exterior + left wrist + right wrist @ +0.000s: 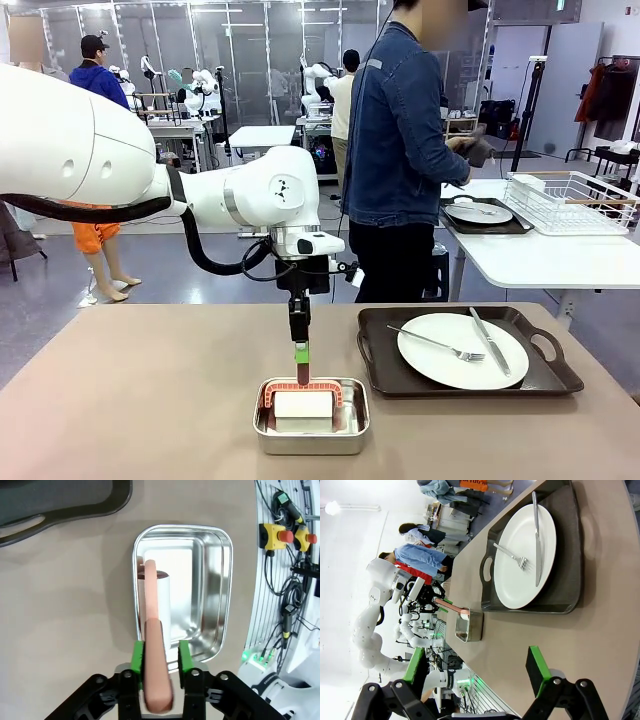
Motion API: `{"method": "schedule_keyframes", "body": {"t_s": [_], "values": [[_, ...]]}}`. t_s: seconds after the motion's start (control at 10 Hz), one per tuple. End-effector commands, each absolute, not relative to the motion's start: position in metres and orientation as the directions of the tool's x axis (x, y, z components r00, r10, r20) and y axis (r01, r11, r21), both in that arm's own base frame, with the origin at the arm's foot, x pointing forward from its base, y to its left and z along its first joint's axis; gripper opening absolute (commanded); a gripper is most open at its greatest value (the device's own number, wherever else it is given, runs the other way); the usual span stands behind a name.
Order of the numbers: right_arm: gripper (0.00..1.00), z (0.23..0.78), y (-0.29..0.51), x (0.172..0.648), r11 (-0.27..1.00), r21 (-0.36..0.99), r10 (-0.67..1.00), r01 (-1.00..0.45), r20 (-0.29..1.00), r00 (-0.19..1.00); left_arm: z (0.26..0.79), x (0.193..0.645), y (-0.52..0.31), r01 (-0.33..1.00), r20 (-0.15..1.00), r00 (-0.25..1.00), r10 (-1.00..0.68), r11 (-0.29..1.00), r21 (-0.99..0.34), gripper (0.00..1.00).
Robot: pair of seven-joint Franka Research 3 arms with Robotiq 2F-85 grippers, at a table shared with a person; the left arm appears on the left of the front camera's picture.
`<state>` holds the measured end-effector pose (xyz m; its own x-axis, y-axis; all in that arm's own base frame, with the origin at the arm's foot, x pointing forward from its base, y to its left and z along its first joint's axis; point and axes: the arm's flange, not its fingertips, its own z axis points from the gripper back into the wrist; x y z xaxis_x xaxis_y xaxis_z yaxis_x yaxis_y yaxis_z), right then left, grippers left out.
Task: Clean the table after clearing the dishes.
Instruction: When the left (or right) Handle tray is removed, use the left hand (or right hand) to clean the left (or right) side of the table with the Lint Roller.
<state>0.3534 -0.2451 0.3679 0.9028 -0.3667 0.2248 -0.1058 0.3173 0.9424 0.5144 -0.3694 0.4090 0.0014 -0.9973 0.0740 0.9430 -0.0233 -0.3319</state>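
Closing on the salmon-pink handle [156, 680] that rises from the steel pan [262, 435], the left gripper [300, 352] points straight down (jaws not yet tight on it). The right gripper [476, 665] hangs wide open over the table [130, 400]. One plate [440, 365], with fork and knife, lies on its dark tray [375, 350] right of the pan; another plate [478, 213] sits on the white table [530, 262].

Matte table [130, 400], shiny steel pan [311, 446], glossy white plate [440, 370], smooth pink plastic handle [154, 650]
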Motion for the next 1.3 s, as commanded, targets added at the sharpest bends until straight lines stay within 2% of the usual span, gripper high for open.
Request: {"method": "schedule_keyframes", "body": {"t_s": [0.0, 0.4, 0.6, 0.9, 1.0, 1.1, 1.2], "values": [[1.00, 0.372, -0.245, 0.352, 0.307, 0.946, -0.370, -0.108, 0.223, 0.902, 0.415, 0.514, -0.370, 0.938, 0.061, 0.010, -0.998, -0.012, -0.345, 0.00], [1.00, 0.372, -0.245, 0.352, 0.307, 0.946, -0.370, -0.108, 0.223, 0.902, 0.424, 0.510, -0.365, 0.939, 0.061, 0.023, -0.998, 0.001, -0.344, 0.00], [1.00, 0.372, -0.245, 0.352, 0.307, 0.946, -0.370, -0.108, 0.223, 0.902, 0.465, 0.489, -0.367, 0.956, 0.005, 0.055, -0.998, 0.051, -0.289, 0.02], [1.00, 0.372, -0.245, 0.352, 0.307, 0.946, -0.370, -0.108, 0.223, 0.902, 0.544, 0.473, -0.308, 0.903, 0.140, 0.421, -0.896, 0.399, -0.161, 0.02], [1.00, 0.372, -0.245, 0.352, 0.307, 0.946, -0.370, -0.108, 0.223, 0.902, 0.552, 0.476, -0.278, 0.823, 0.172, 0.567, -0.805, 0.550, -0.140, 0.02], [1.00, 0.372, -0.245, 0.352, 0.307, 0.946, -0.370, -0.108, 0.223, 0.902, 0.556, 0.480, -0.236, 0.681, 0.245, 0.728, -0.640, 0.717, -0.150, 0.02], [1.00, 0.372, -0.245, 0.352, 0.307, 0.946, -0.370, -0.108, 0.223, 0.902, 0.552, 0.484, -0.193, 0.521, 0.297, 0.839, -0.456, 0.831, -0.196, 0.02]]}}
